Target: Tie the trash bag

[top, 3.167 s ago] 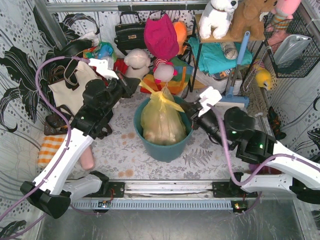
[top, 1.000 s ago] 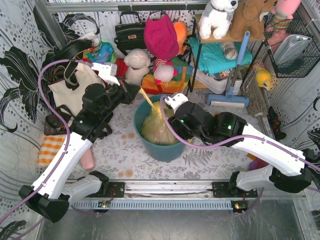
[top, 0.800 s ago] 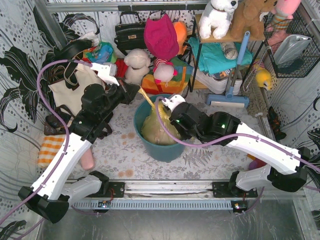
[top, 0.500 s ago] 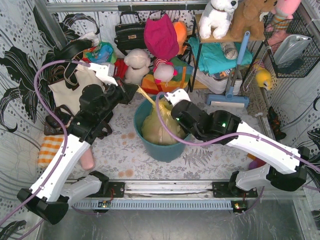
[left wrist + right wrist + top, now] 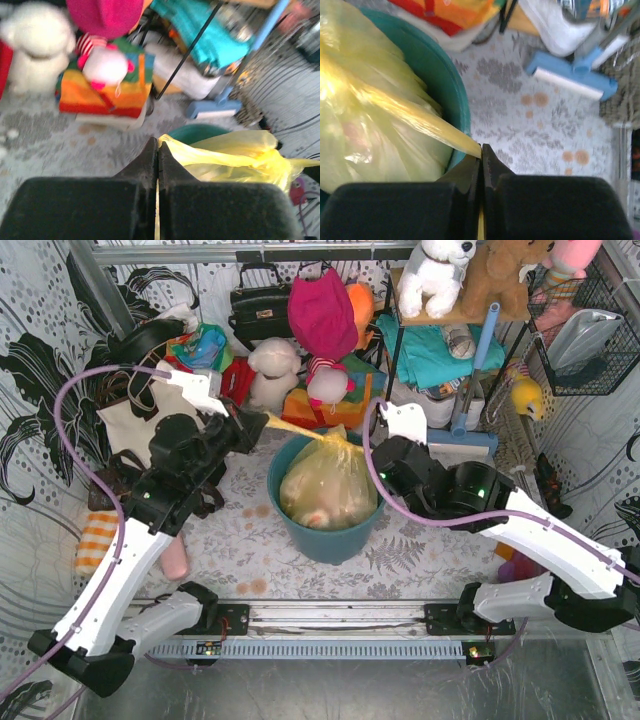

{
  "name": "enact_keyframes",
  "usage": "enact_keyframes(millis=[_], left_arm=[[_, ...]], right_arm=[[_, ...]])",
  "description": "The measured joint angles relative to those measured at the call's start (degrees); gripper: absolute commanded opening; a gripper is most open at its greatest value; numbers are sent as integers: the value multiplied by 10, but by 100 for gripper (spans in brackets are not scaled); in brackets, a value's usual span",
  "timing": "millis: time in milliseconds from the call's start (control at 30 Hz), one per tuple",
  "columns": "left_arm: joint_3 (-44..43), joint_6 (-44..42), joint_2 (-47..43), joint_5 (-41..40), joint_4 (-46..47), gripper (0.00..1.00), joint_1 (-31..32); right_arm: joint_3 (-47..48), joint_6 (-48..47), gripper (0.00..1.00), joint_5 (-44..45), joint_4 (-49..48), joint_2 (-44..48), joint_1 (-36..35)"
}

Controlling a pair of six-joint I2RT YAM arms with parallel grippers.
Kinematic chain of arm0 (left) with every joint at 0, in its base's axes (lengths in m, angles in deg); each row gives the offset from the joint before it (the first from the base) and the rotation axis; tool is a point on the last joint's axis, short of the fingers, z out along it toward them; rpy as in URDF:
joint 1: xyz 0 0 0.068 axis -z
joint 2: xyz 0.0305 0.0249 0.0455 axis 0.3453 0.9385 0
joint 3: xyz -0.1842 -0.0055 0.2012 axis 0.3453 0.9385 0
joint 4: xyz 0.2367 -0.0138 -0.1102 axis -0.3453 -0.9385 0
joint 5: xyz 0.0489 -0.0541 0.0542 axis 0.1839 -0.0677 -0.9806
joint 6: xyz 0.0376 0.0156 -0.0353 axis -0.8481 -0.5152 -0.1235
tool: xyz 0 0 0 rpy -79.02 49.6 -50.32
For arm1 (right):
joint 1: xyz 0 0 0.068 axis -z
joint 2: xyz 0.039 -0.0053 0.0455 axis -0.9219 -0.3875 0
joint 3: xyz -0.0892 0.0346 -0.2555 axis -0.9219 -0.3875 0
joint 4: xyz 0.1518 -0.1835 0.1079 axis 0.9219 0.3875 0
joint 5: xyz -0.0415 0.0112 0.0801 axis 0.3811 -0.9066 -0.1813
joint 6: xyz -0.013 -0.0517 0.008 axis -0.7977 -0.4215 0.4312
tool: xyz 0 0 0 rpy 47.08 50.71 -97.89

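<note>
The trash bag (image 5: 328,490), thin yellow-green plastic, sits full in the round teal bin (image 5: 330,542). My left gripper (image 5: 258,421) is up and left of the bin, shut on a twisted strip of the bag's top, which runs taut from the jaws to the bag. In the left wrist view the left gripper (image 5: 158,146) pinches that yellow strip, and the trash bag (image 5: 235,155) spreads out to the right. My right gripper (image 5: 377,462) is at the bin's right rim, shut on another strip. In the right wrist view a yellow strand runs from the trash bag (image 5: 375,115) into the right gripper (image 5: 481,148).
A cream tote bag (image 5: 140,415) with black straps stands at the left, and an orange checked cloth (image 5: 100,540) lies below it. Plush toys (image 5: 275,365) and a black handbag (image 5: 262,305) crowd the back. A blue floor tool (image 5: 465,435) and a metal rack (image 5: 400,350) stand to the right.
The right gripper shut on a strip of the bag's top and drew back to the right of the bin. The left gripper pulled its strip further left, stretching it taut.
</note>
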Motion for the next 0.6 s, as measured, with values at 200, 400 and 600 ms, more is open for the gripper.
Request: enact_keyframes(millis=[200,400,600], left_arm=[[59,1,-1,-36,-67,0,0],[46,-3,-3,-57,-91,0,0],[-41,-17,0,-63,-101,0,0]], right_arm=[[-112,78,0,-17,4,56,12],[-106,83,0,-27,-16,72,12],[-33,26,0,-15,-40,47,13]])
